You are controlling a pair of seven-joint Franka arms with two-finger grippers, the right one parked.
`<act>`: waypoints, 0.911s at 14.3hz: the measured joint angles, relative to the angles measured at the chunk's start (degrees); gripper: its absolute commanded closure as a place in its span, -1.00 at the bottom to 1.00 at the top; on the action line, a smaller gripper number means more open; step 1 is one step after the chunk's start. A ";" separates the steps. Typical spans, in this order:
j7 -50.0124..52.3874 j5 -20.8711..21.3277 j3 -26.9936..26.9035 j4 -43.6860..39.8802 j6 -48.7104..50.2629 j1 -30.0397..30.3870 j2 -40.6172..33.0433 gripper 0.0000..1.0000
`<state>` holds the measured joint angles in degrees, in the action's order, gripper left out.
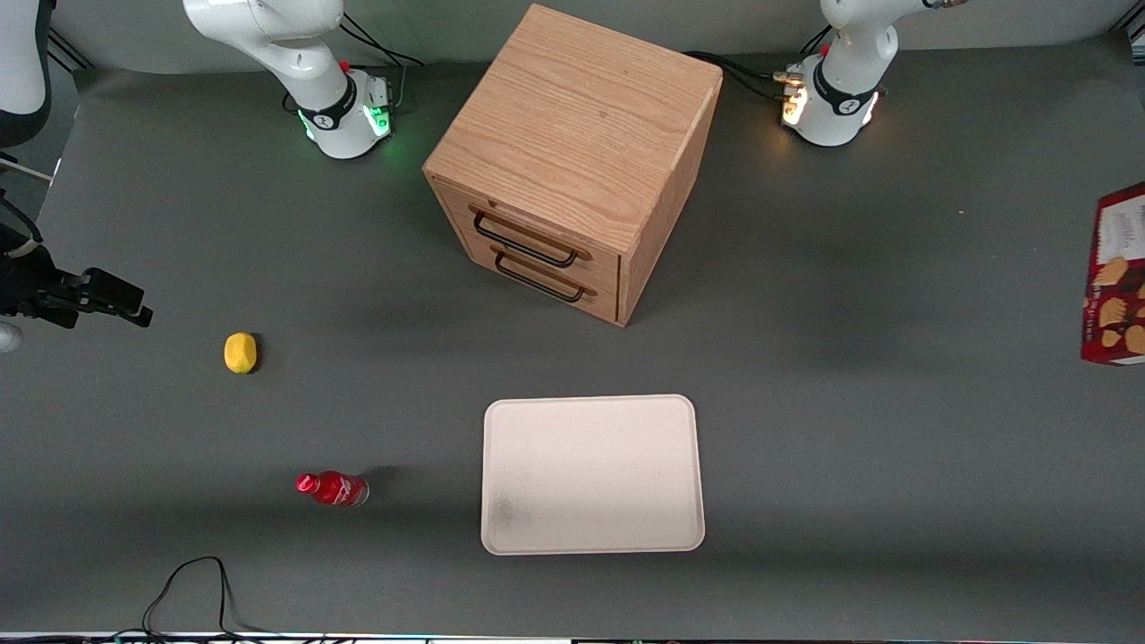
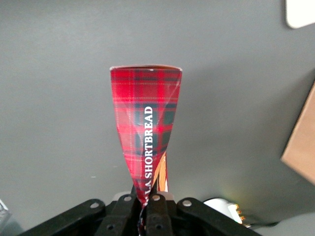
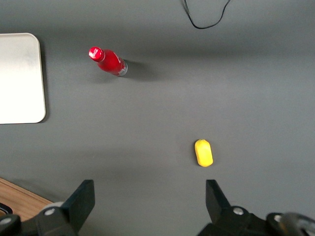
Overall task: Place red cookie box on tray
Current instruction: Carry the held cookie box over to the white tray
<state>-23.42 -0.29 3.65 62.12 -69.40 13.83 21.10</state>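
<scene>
The red cookie box (image 1: pixel 1116 277) shows at the working arm's end of the table, cut off by the front view's edge. In the left wrist view the box (image 2: pixel 146 123) is red tartan with white "SHORTBREAD" lettering and hangs above the grey table. My left gripper (image 2: pixel 144 199) is shut on the box's thin edge; the gripper itself is out of the front view. The cream-white tray (image 1: pixel 590 420) lies flat near the front camera, well apart from the box. A corner of the tray shows in the left wrist view (image 2: pixel 300 12), and part of it in the right wrist view (image 3: pixel 19 78).
A wooden two-drawer cabinet (image 1: pixel 572 161) stands farther from the camera than the tray; its edge shows in the left wrist view (image 2: pixel 302 142). A yellow lemon (image 1: pixel 240 351) and a small red bottle (image 1: pixel 333 488) lie toward the parked arm's end. A black cable (image 1: pixel 192 590) lies at the table's near edge.
</scene>
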 measured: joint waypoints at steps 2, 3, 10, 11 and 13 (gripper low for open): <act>10.10 -1.68 0.24 0.50 -0.19 -5.50 -0.37 1.00; 15.04 -2.25 0.31 0.70 -0.80 -8.48 -0.33 1.00; 38.36 -3.07 0.40 1.57 -21.47 -26.24 7.28 1.00; 39.77 -3.07 0.38 0.87 -24.82 -27.58 9.72 1.00; 42.59 -3.09 0.41 -1.08 -32.20 -29.38 15.01 1.00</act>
<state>19.16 -3.38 4.05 61.05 -101.61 -15.54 36.10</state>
